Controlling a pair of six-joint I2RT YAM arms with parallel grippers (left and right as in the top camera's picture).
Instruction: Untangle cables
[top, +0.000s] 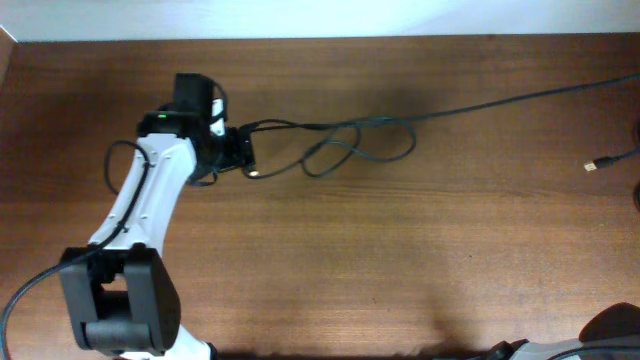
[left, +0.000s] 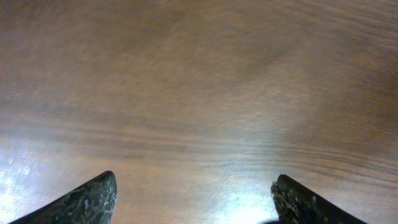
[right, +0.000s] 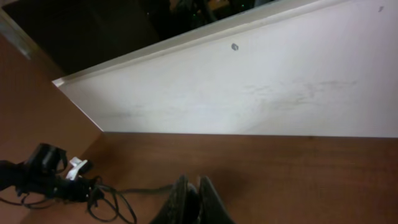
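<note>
1. Arms counted: two. The left arm (top: 150, 200) stretches over the bench (top: 420, 270). The right arm (top: 612, 332) shows only at the overhead view's lower right corner.
2. Left fingers (top: 247, 155): two, spread wide. The wrist view shows only bare bench wood between them; nothing gripped.
3. Right fingers (right: 191, 191): two, pressed together, a cable held between them. They point toward the pale back wall (right: 261, 93).
4. Cables counted: two.
5. Looped cable (top: 345, 150): begins just beside the left fingers and lies in two or three loose, crossing loops just past their tips (exact count hard to tell). It then runs as a single line well away from them.
6. One pale-tipped plug (top: 258, 172) lies just beside the left fingers; cannot tell if it touches them.
7. Second cable (top: 618, 157): only a short end in view, well apart from the left fingers, carrying one yellowish plug (top: 592, 166).
8. From the right fingers, the loops sit ahead and to the left, well apart.
</note>
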